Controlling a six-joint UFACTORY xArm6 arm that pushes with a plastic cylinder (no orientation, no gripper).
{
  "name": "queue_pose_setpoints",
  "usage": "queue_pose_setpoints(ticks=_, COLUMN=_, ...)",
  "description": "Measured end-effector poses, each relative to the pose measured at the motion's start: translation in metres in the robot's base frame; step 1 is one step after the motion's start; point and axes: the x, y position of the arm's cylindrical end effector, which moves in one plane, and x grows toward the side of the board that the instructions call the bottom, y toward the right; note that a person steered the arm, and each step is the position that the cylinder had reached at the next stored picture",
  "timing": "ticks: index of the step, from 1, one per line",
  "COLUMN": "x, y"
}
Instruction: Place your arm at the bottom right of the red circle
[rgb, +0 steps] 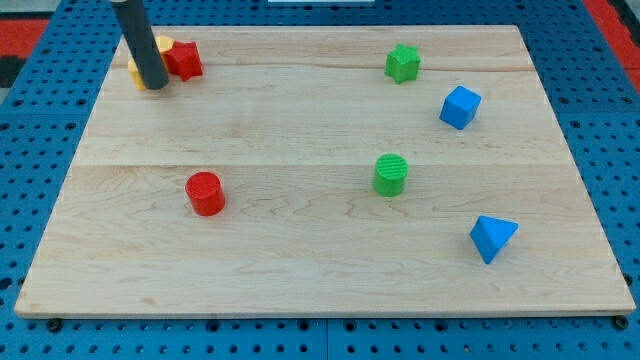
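The red circle (204, 193) is a short red cylinder on the wooden board, left of centre toward the view's bottom. My rod comes down from the view's top left and my tip (153, 85) rests at the top left corner of the board. The tip is well above the red circle and somewhat to its left. It stands on or against a yellow block (145, 68), mostly hidden behind the rod. A red star-shaped block (184, 60) lies just right of the tip.
A green star-shaped block (403, 63) and a blue cube (460, 107) sit at the top right. A green cylinder (391, 174) lies right of centre. A blue triangular block (492, 238) sits at the bottom right. The board's edges (320, 316) border blue pegboard.
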Motion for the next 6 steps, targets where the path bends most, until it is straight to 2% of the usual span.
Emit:
queue_pose_setpoints(ticks=1, x=0.060, y=0.050)
queue_pose_setpoints(ticks=2, x=0.127, y=0.124)
queue_pose_setpoints(ticks=3, x=0.217, y=0.126)
queue_pose_setpoints(ticks=4, x=0.269, y=0.103)
queue_pose_setpoints(ticks=5, x=0.249, y=0.086)
queue_pose_setpoints(ticks=6, x=0.222, y=0.115)
